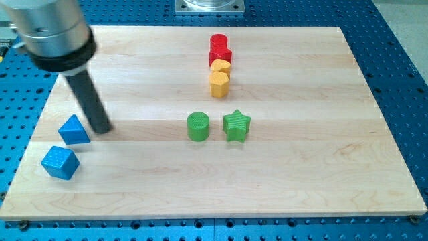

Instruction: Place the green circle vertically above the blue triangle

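Observation:
The green circle (198, 126) sits near the middle of the wooden board (301, 174). The blue triangle (73, 129) lies near the view's left edge of the board. My tip (101, 128) rests just right of the blue triangle, close to its right side; I cannot tell if they touch. The green circle is well to the right of my tip.
A green star (236, 125) sits right of the green circle. A blue cube (60, 163) lies below the blue triangle. Two red blocks (219, 48) and two orange blocks (219, 79) line up toward the view's top centre.

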Motion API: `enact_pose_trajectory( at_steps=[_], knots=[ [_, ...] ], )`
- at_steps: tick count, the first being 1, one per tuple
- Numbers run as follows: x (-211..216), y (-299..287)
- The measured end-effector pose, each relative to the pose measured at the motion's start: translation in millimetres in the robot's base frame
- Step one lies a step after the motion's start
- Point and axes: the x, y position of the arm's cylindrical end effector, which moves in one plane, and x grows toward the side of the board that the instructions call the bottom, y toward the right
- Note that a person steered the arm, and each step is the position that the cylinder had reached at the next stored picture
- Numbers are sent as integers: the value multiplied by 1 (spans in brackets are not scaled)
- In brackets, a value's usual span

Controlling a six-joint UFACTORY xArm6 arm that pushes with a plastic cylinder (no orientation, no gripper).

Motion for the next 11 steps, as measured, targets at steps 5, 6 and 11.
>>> enact_pose_trajectory(
  at_steps=[5,6,11],
  knots=[
    [26,78],
    [17,39],
    [-56,-3]
  ],
)
